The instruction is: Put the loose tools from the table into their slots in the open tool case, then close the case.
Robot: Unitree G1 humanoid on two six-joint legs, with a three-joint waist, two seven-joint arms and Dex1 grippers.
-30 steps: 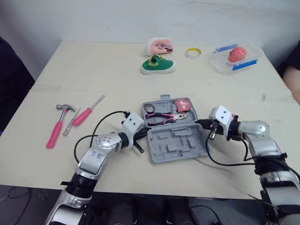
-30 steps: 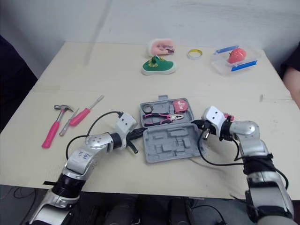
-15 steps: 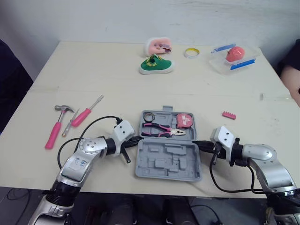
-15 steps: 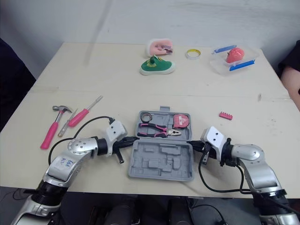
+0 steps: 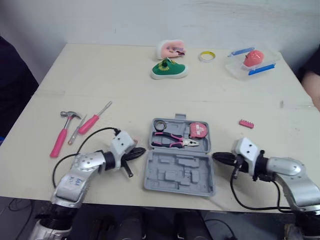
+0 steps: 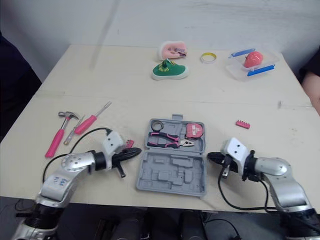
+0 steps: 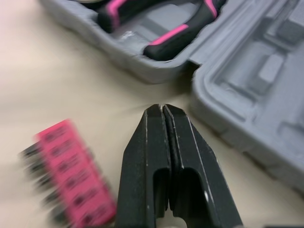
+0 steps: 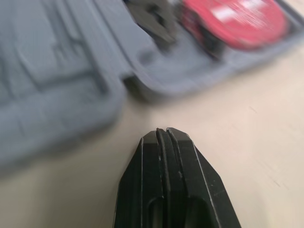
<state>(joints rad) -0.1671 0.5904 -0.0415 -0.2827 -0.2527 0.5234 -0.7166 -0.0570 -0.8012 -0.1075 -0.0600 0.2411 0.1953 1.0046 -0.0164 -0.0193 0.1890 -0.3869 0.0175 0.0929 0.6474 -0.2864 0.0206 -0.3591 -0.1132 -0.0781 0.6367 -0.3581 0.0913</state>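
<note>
Now that the tool case (image 5: 177, 175) has been dragged nearer my edge of the table and turned square to me, where a second ago it sat skewed with a gripper pressed to each side, I have let both arms come off it. My left gripper (image 7: 163, 108) lies just off the case's left side and my right gripper (image 8: 161, 131) just off its right; each has its fingers clenched together on nothing.

The case lies open and flat. Its far half holds the pliers (image 5: 175, 141) and the red tape measure (image 5: 199, 130); the moulded near half is bare.

I judge the positioning done and the loading barely begun. The hammer (image 5: 61, 136) and the two screwdrivers (image 5: 92, 120) lie well apart from the case on my left. One pink bit strip (image 6: 129, 143) sits just beside my left fingers, another pink strip (image 5: 245, 123) on the table beyond my right arm. The left strip looks the handiest next pick, though I must open those fingers first
</note>
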